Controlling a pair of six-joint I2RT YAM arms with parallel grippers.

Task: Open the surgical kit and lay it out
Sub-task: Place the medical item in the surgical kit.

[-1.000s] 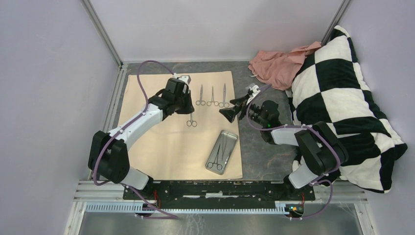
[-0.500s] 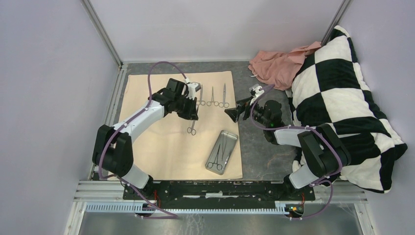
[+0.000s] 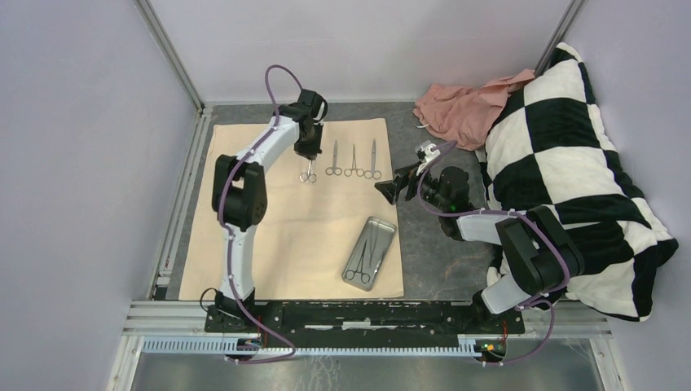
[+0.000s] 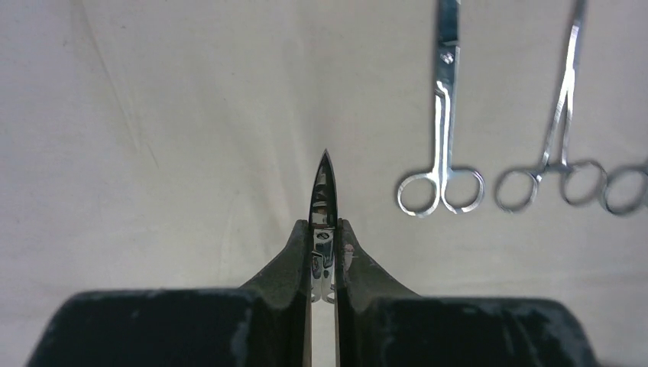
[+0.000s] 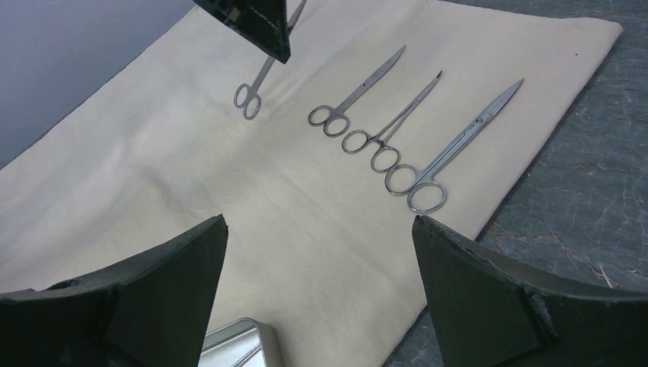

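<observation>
Pinching scissors (image 4: pixel 324 187), apparently above cloth (image 4: pixel 153 153).

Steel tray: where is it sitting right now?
In the overhead view, the steel tray lies on the beige cloth, toward its near right corner.

robot lab test cell — plain pale walls (image 3: pixel 73 163), aluminium frame posts (image 3: pixel 169 53), slotted mounting rail (image 3: pixel 155 318) along near edge.

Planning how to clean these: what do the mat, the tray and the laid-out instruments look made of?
The mat seems woven cloth, matte beige, with soft creases. The tray is probably stainless steel: dull grey with a reflective rim. The instruments are polished metal, likely steel, given their mirror-bright highlights.
</observation>
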